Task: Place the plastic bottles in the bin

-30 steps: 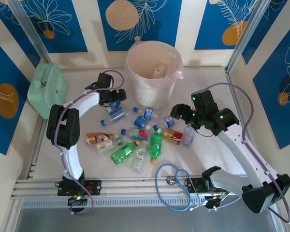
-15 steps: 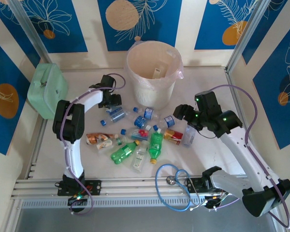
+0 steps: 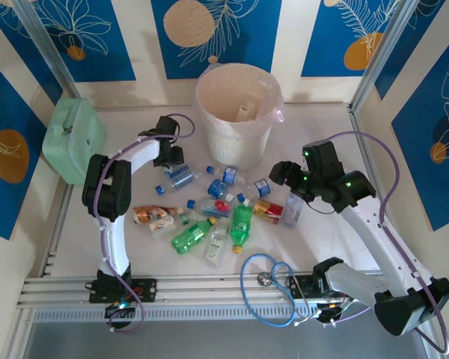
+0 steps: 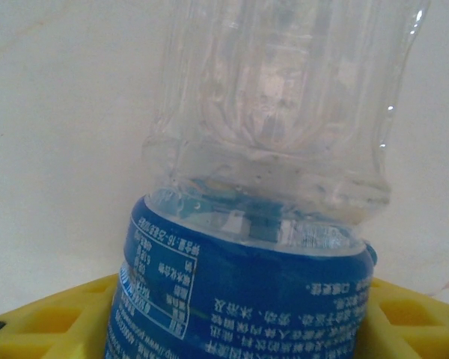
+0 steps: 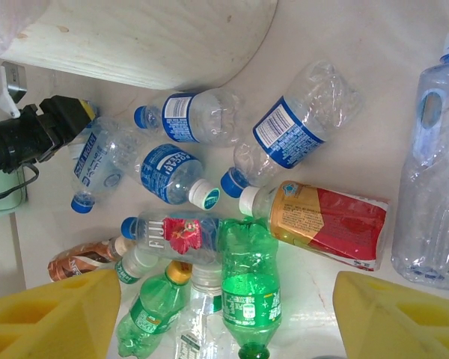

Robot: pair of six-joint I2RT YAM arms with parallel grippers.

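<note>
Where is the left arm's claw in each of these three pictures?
Top external: the left gripper sits left of centre, just below and left of the bin.
Left wrist: the left gripper is at the bottom edge, its yellow fingers clamping a blue-labelled bottle.
Right wrist: the left gripper is the black shape at the left edge.
Shared landmark: the bin, whose wall runs along the top of the right wrist view.

White table [image 3: 322,127], bin [image 3: 236,146] standing upright at the far middle. Plastic bottles [image 3: 242,218] lie scattered on their sides just in front of it. Green case [image 3: 73,138] at left edge, blue cable [image 3: 242,278] looped at near edge.
</note>
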